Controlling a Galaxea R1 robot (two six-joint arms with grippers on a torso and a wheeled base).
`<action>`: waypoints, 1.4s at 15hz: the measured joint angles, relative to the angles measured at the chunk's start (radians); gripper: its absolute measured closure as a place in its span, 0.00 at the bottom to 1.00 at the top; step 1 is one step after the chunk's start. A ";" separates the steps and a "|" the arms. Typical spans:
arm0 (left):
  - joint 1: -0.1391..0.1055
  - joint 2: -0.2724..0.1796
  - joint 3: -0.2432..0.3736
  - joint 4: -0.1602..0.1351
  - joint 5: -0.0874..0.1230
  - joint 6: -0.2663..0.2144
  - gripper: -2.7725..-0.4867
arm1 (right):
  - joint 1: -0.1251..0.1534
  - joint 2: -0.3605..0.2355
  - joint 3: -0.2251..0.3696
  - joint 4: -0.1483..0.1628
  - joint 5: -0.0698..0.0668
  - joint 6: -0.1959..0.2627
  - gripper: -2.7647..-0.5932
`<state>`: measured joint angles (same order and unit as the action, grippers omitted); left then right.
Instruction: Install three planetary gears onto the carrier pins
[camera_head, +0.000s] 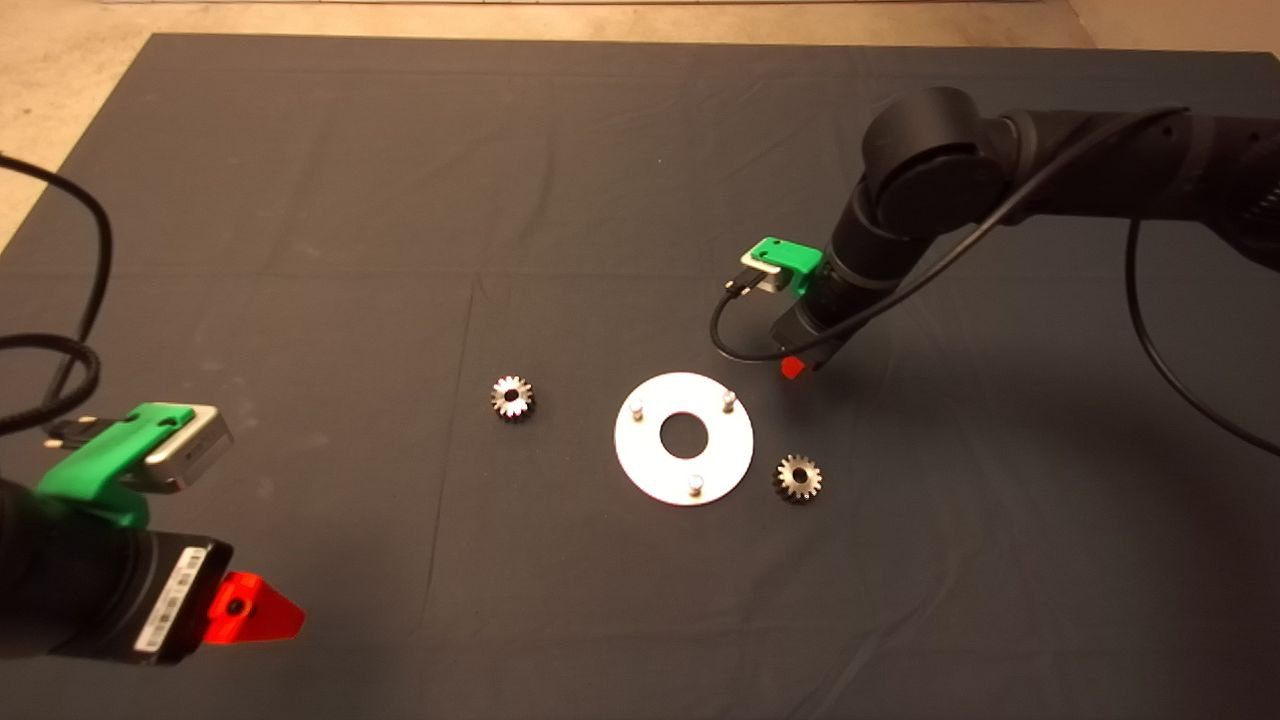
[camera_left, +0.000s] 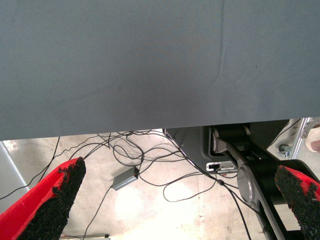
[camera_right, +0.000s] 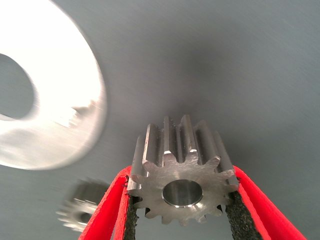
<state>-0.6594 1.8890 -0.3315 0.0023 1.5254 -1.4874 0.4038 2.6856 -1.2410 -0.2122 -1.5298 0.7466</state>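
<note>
No gear was installed: all three carrier pins (camera_head: 694, 485) on the white disc (camera_head: 650, 460) stood bare. The right gripper (camera_right: 181, 207), beside the disc's far right edge, was clamped on one gear (camera_right: 182, 167). Two planetary gears (camera_head: 513, 397) lay on the mat (camera_head: 300, 200). The left gripper (camera_left: 180, 200) waited at lower left, jaws apart.

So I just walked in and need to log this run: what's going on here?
The right gripper holds one gear above the mat beside the disc. All three pins are bare. Two more gears lie on the mat, one on each side of the disc. The left gripper waits open at the lower left.
</note>
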 joint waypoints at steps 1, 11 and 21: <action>0.000 -0.002 0.000 -0.001 0.000 0.000 0.01 | 0.001 0.020 -0.022 0.011 0.000 0.000 0.79; 0.002 -0.011 0.000 -0.002 0.000 0.000 0.01 | 0.002 0.115 -0.115 0.100 0.002 0.002 0.79; 0.002 -0.014 0.000 -0.002 0.000 0.004 0.01 | 0.032 0.179 -0.123 0.108 0.000 0.001 0.79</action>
<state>-0.6570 1.8747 -0.3313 0.0000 1.5255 -1.4836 0.4362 2.8649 -1.3643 -0.1038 -1.5302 0.7481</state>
